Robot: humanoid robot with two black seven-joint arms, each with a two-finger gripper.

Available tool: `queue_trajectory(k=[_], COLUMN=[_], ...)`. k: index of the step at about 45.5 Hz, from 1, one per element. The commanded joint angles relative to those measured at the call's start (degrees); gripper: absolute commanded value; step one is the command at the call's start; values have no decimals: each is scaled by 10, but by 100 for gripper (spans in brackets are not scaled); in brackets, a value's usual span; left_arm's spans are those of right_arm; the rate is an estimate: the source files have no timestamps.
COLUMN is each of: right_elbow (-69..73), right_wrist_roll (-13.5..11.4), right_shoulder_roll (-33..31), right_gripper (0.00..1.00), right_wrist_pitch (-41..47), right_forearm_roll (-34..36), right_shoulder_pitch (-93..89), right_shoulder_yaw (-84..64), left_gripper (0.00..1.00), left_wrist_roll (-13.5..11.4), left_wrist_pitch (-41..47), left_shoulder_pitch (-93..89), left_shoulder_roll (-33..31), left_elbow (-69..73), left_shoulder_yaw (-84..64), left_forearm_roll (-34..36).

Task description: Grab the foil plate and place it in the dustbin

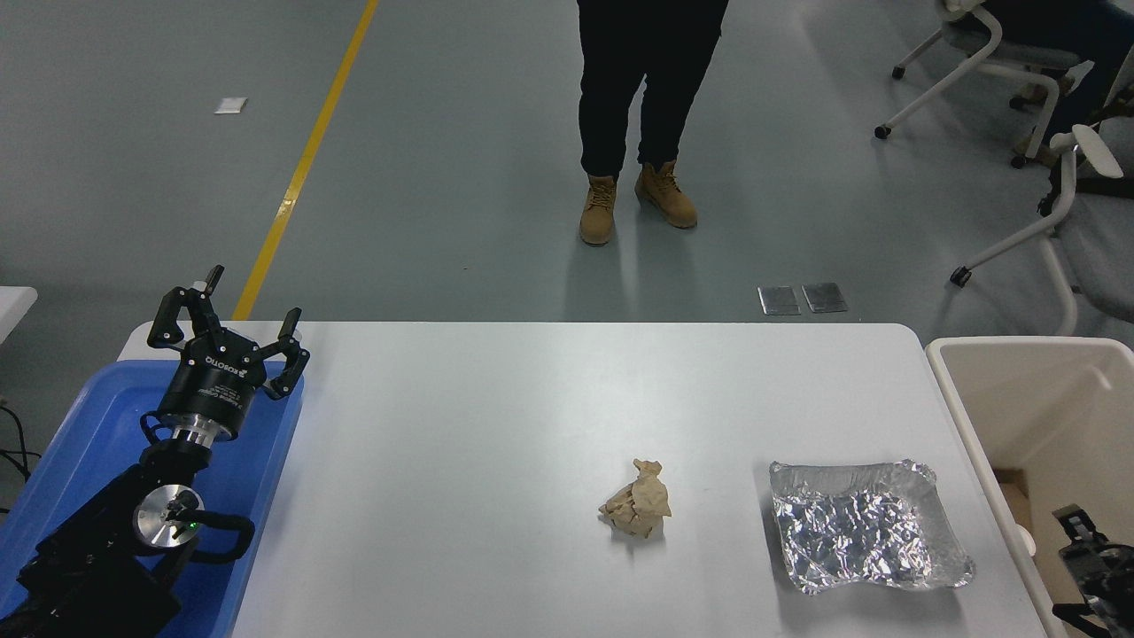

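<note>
The foil plate [864, 525], a shallow crinkled silver tray with bent rims, lies on the white table [496, 416] near its front right corner. The dustbin [974, 425], cream with a thick white rim, stands just right of the table. My right gripper [1094, 558] shows only as a black piece at the lower right edge, over the dustbin's inside and right of the foil plate. My left gripper [232, 323] is parked at the lower left above a blue tray, its fingers spread open and empty.
A crumpled tan paper wad [638, 511] lies left of the foil plate. A shallow blue tray [80, 443] sits under the left arm. A person in dark trousers and tan boots [633, 199] stands beyond the table. Office chairs [1019, 80] stand at the far right.
</note>
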Motion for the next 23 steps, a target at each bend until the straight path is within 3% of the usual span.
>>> queue_trajectory(k=[1,23], right_elbow=[0,0], right_wrist_roll=[0,0], right_shoulder_roll=[2,8], right_gripper=[100,100], right_wrist_pitch=[-1,-1], right_forearm_roll=[1,1], right_shoulder_pitch=[-9,-8], right_shoulder_yaw=[1,1], left_gripper=[98,98], left_wrist_roll=[0,0], left_wrist_pitch=[0,0], left_shoulder_pitch=[0,0], left_shoulder_roll=[0,1], left_elbow=[0,0], left_shoulder_yaw=[0,0], left_forearm_roll=[0,0])
